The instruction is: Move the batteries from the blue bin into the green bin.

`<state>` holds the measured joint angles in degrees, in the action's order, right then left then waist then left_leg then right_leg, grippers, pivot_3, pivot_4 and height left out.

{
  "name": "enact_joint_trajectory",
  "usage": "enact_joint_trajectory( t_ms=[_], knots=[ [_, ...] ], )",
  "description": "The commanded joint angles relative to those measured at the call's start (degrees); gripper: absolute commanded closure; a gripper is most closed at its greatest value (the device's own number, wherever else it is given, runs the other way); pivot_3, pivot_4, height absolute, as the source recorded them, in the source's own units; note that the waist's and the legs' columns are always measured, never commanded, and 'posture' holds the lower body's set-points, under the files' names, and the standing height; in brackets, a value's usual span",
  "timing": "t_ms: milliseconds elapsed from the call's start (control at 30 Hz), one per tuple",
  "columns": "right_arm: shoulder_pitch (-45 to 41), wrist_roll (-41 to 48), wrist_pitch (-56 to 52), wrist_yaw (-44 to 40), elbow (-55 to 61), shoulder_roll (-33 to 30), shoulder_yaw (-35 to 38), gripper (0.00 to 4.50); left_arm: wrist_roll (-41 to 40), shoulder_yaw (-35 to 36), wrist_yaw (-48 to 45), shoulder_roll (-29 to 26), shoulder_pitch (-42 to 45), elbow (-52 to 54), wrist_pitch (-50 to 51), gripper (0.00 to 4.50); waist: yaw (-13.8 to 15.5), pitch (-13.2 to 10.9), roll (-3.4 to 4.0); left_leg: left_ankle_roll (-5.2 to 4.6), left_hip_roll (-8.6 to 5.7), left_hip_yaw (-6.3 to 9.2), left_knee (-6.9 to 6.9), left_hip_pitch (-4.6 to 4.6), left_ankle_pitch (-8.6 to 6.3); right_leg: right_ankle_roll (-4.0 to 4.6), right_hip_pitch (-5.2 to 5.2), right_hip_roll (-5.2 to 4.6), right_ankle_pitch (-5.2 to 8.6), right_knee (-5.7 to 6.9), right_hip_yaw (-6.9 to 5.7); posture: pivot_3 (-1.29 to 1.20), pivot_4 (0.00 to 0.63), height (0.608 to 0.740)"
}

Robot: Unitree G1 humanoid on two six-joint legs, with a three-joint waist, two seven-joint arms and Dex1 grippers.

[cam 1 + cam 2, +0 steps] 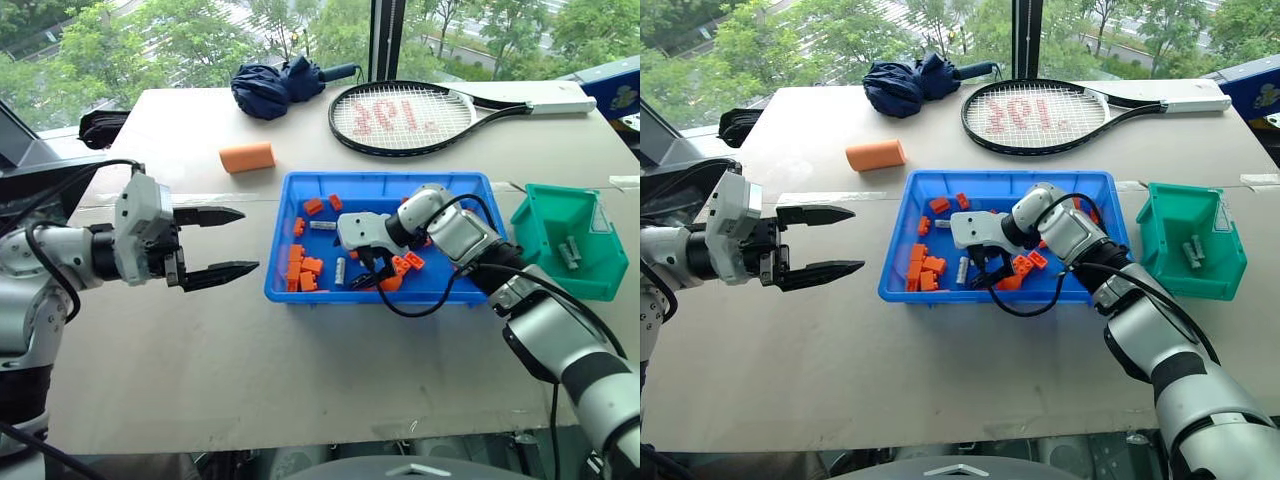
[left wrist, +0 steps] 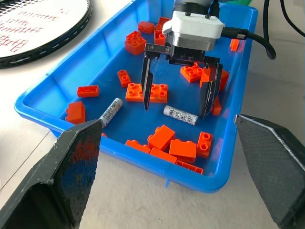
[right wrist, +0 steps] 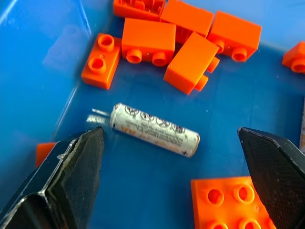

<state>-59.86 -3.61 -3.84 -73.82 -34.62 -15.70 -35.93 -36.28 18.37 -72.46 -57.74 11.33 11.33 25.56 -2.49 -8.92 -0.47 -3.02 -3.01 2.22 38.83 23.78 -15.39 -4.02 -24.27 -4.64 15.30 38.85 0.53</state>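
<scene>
Right wrist view puts our right gripper [image 3: 171, 181], its black fingers spread wide, directly over the small silver-grey cylindrical battery [image 3: 155, 130] lying flat on the floor of the wide shallow bright blue plastic bin [image 1: 300, 185]. Its long axis runs across the gap (not yet turned for pinching). Our left gripper [image 1: 225, 243] hangs open well apart.

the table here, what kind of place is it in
Probably an indoor test or demo space, not a home. A plain table stands against a big window facing trees, and it carries assorted props: a tennis racket, a folded umbrella and sorting bins.
</scene>
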Motion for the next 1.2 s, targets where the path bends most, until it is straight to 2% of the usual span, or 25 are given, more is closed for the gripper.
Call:
enact_joint_trajectory(
  t_ms=[33,167,200,233,400,500,933,1200],
  knots=[
    [-0.8,-1.4,2.5,-0.2,-1.8,1.3,1.4,0.01,-1.0,1.9,-0.2,-0.6,1.4,0.7,-0.8,0.0,0.0,0.0,0.0,0.01,0.0,0.01,-0.01,0.0,0.0,0.0,0.0,0.01,0.0,0.0,0.0,0.0,0.15,0.74],
    [-0.1,-1.6,2.5,-1.2,-2.1,1.9,2.1,0.01,-0.8,1.6,-0.3,-0.5,2.1,0.4,-0.9,0.0,0.0,0.0,0.0,0.02,0.0,0.02,-0.01,-0.01,0.0,0.0,-0.05,0.01,0.0,0.0,0.0,0.0,0.15,0.74],
    [0.0,-1.6,2.4,-1.3,-2.1,1.9,2.2,0.52,-0.7,1.6,-0.4,-0.5,2.2,0.3,-0.9,0.0,0.1,0.0,0.0,0.02,0.0,0.02,-0.01,-0.01,0.0,0.0,-0.05,0.0,0.0,0.0,0.0,0.0,0.15,0.74],
    [0.1,-1.6,2.4,-1.4,-2.0,1.9,2.4,0.76,-0.7,1.4,-0.4,-0.4,2.3,0.3,-0.9,0.0,0.1,0.0,0.0,0.02,0.0,0.02,-0.01,-0.01,0.0,0.0,-0.05,0.01,0.0,0.0,0.0,0.0,0.15,0.74],
    [0.6,-1.4,0.7,-2.5,-1.0,1.4,2.9,3.19,-0.5,1.0,-0.7,-0.3,2.9,-0.2,-1.1,0.0,0.0,0.0,0.0,0.02,0.0,0.02,-0.01,-0.01,0.0,0.0,-0.05,0.01,0.0,0.0,0.0,0.0,0.15,0.74],
    [0.7,-1.6,0.0,-2.7,-0.8,1.1,3.3,4.46,-0.4,0.7,-0.9,-0.2,3.2,-0.4,-1.2,0.0,0.0,0.0,0.0,0.03,0.0,0.02,-0.01,-0.01,0.0,0.0,-0.05,0.01,0.0,0.0,0.01,0.0,0.15,0.74],
    [1.1,0.2,-5.9,-0.2,1.9,0.8,8.9,4.46,-0.1,-1.4,-1.6,0.4,5.5,-1.7,-1.8,0.0,0.0,0.0,0.01,0.03,0.0,0.02,-0.01,-0.01,0.0,0.0,-0.05,0.0,0.0,0.0,0.02,0.0,0.15,0.74],
    [5.5,7.2,-18.5,-2.5,19.1,-4.4,14.9,4.46,-0.8,-2.6,-2.0,1.3,7.8,-2.4,-1.4,0.0,0.2,0.0,0.01,0.03,-0.01,0.06,-0.01,0.05,0.0,0.0,-0.04,-0.03,0.0,0.0,0.11,0.0,0.15,0.74]
  ],
)
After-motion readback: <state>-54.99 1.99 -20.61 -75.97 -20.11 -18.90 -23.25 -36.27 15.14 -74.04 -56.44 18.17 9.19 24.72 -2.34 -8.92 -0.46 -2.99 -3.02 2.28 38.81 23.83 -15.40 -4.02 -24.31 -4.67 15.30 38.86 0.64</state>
